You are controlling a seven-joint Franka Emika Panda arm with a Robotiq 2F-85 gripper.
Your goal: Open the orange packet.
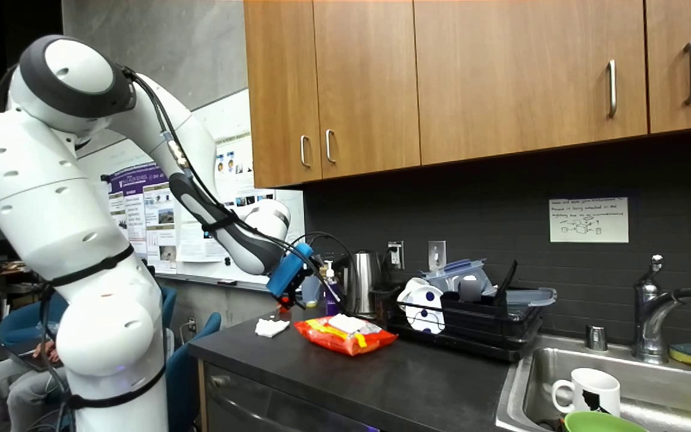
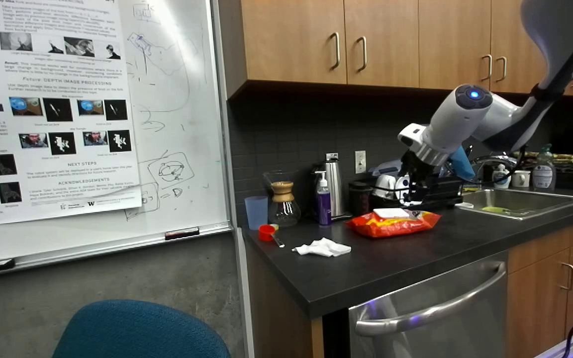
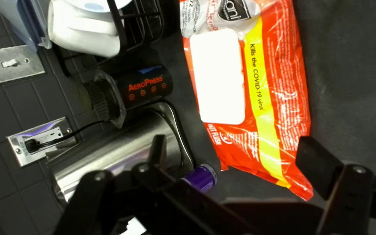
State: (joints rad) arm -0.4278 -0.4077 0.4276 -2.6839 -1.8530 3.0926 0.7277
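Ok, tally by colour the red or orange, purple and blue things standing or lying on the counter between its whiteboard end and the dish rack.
Red or orange: 2 (orange packet, red scoop)
Purple: 1 (pump bottle)
Blue: 1 (cup)
Total: 4

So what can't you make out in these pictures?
Contents of the orange packet: covered by its white lid, wrist view.
One end of the packet: cut off by the picture's top edge, wrist view.
Much of the purple bottle: behind the fingers, wrist view.
Words on the wall note: too small and blurred, in an exterior view.
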